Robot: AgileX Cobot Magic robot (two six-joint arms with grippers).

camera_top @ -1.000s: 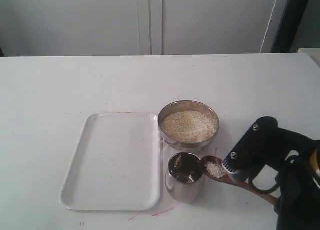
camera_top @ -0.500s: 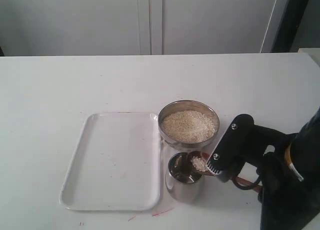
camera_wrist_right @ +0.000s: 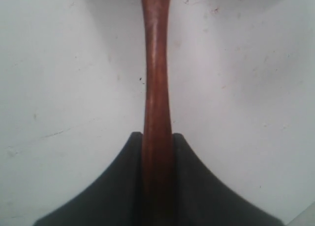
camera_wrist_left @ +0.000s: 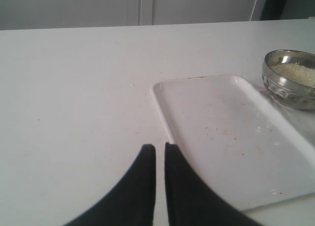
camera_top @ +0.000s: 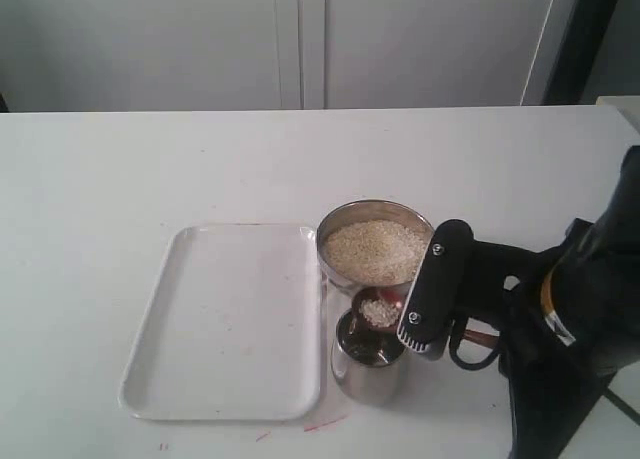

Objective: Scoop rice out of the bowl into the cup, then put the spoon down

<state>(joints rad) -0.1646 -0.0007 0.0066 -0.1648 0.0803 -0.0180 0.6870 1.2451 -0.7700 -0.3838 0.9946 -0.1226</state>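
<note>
The steel bowl (camera_top: 335, 264) holds a heap of rice (camera_top: 378, 249) at the table's middle. Just in front of it stands the steel cup (camera_top: 366, 371). The wooden spoon (camera_top: 380, 307) hangs over the cup's mouth with a small load of rice in it. My right gripper (camera_wrist_right: 157, 135) is shut on the spoon's handle (camera_wrist_right: 156, 78), and its black wrist (camera_top: 432, 284) hides most of the handle in the exterior view. My left gripper (camera_wrist_left: 160, 146) is partly open and empty, well above the table beside the tray's edge, far from the bowl (camera_wrist_left: 289, 90).
A white rectangular tray (camera_top: 230, 319) lies left of the bowl and cup, its right rim close to both. The same tray (camera_wrist_left: 231, 137) shows in the left wrist view. A few red marks dot the table in front of the cup.
My right gripper has carried the spoon leftward, from beside the cup's right rim to above its mouth, and the arm has swung in. The left gripper's earlier state is not shown.
</note>
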